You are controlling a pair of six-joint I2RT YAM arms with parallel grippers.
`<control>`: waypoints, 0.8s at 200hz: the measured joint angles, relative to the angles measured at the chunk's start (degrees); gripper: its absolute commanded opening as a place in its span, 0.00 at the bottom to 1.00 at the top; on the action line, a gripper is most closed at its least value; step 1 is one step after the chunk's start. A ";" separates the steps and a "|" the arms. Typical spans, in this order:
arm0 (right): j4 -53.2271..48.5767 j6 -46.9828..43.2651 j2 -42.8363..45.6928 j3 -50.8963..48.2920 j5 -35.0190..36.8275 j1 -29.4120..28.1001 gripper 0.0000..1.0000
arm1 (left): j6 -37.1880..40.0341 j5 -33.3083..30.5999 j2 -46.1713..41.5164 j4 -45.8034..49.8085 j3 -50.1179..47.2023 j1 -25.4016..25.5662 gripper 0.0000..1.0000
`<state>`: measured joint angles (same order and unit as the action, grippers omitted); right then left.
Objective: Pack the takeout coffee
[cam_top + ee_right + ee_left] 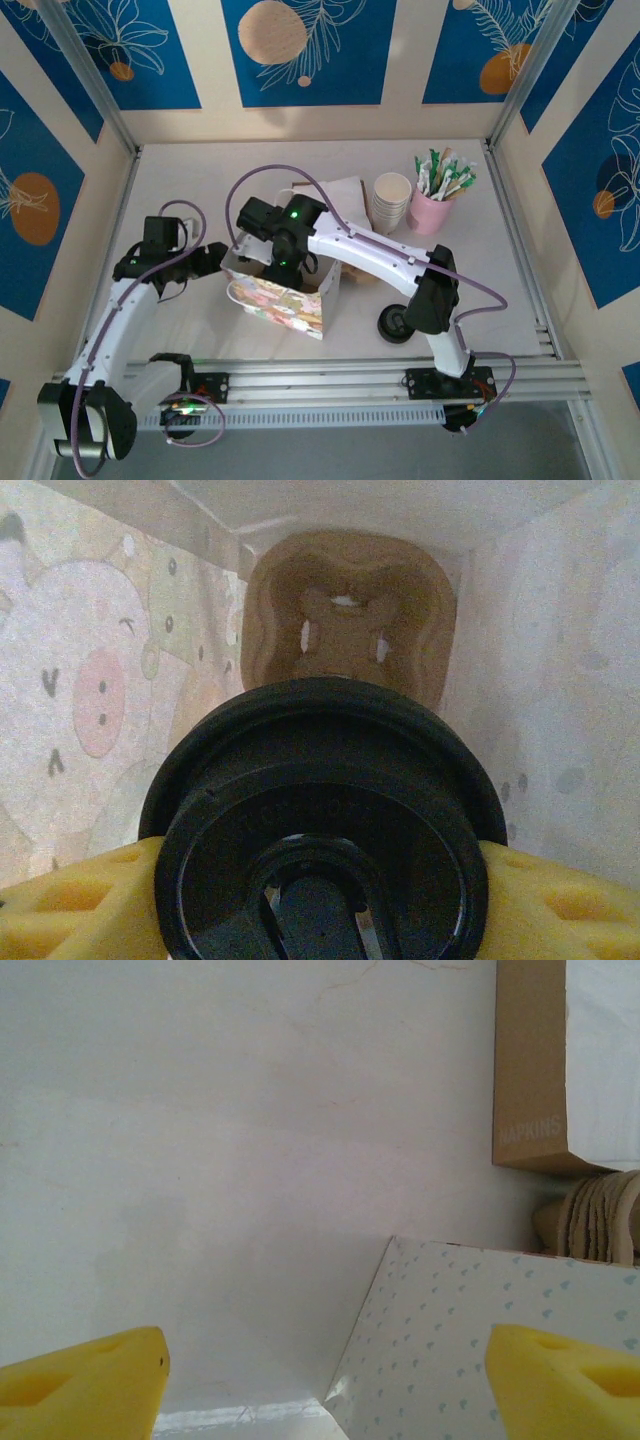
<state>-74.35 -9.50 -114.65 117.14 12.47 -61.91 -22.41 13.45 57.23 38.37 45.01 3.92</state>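
**Fingers (70, 905) of my right gripper (320, 900) pinch a black lid (320, 780) over the cup carrier (345, 610)**

From my right wrist, both yellow pads press the lid's rim from either side, so that hand is grasping it. What hangs under the lid I cannot tell. Past it, deep inside the paper bag (80, 680), sits the cup carrier. It is tan-brown moulded pulp with rounded corners, raised ribs across its middle and a few small slots showing white. The lid hides its near part. A cartoon pig is printed on the bag's left wall.

From my left wrist, the left gripper (325, 1375) has its pads spread wide, grasping nothing, over the white table (200, 1160). The bag's heart-dotted wall runs in beside one pad. Beyond it stands a brown box printed NAPKINS (530, 1070), with some tan ribbed pieces (600, 1215) below it that I cannot identify.

From above, the bag stands mid-table. My right gripper reaches into its open top and my left hovers just beside its left edge. Behind are a stack of white paper cups (392, 200) and a pink cup (430, 213) of green-and-white packets. A spare lid (397, 325) lies near my right arm.
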 measured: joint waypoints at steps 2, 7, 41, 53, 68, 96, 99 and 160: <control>0.11 0.00 0.00 0.00 -0.02 0.00 0.56 | -0.26 0.00 0.07 0.00 0.00 0.00 0.70; 0.44 0.00 0.00 -0.02 -0.13 0.00 0.56 | -0.81 -0.02 0.28 0.02 -0.02 0.00 0.68; 2.99 0.00 0.00 -1.66 -0.94 0.00 0.56 | -4.46 -0.02 0.66 0.02 -1.88 0.15 0.61; 3.52 0.00 0.00 -1.99 -1.14 0.00 0.56 | -5.49 -0.07 0.66 0.04 -2.27 0.57 0.59; 4.46 0.00 0.00 -2.27 -1.31 0.00 0.56 | -6.95 -0.37 0.66 -0.02 -2.58 1.38 0.57; 6.25 -0.15 0.00 -3.06 -1.75 0.00 0.56 | -9.53 -0.72 0.44 -1.07 -3.96 2.29 0.55; 6.49 -0.17 0.00 -3.21 -1.81 0.00 0.56 | -10.10 -0.79 0.28 -1.53 -4.42 2.36 0.55; 9.51 -0.15 0.22 -4.76 -2.45 0.00 0.56 | -15.19 -1.36 -0.07 -6.58 -12.44 2.80 0.54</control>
<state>-64.84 -9.65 -114.43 112.38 10.02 -61.91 -37.60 12.10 57.17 31.79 32.58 6.72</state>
